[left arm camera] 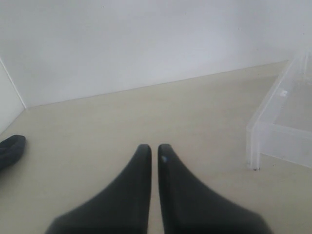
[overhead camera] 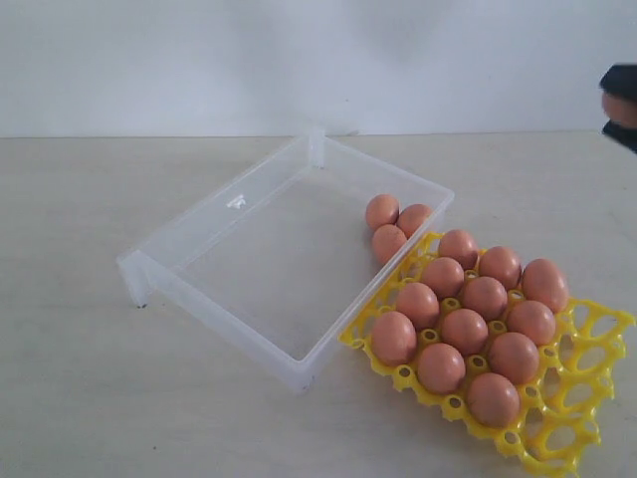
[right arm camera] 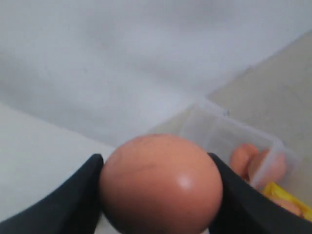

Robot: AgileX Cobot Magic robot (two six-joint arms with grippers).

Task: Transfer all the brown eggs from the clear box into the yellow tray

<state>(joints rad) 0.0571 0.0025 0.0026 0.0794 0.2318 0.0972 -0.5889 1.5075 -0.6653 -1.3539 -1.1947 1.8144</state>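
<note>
Jaws of the right end effector [right arm camera: 156, 162] clamp one brown egg [right arm camera: 161, 187], the left end effector [left arm camera: 154, 147] is pinched together, empty, and three eggs [overhead camera: 388, 227] lie in the clear box [overhead camera: 239, 204].

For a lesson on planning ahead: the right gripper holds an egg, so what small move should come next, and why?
Probably carry the egg over to the tray, which has open cups left: the right gripper grips it well away from them.

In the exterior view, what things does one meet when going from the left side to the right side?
clear box, three brown eggs in its corner, yellow tray, right claw holding another brown egg
</note>
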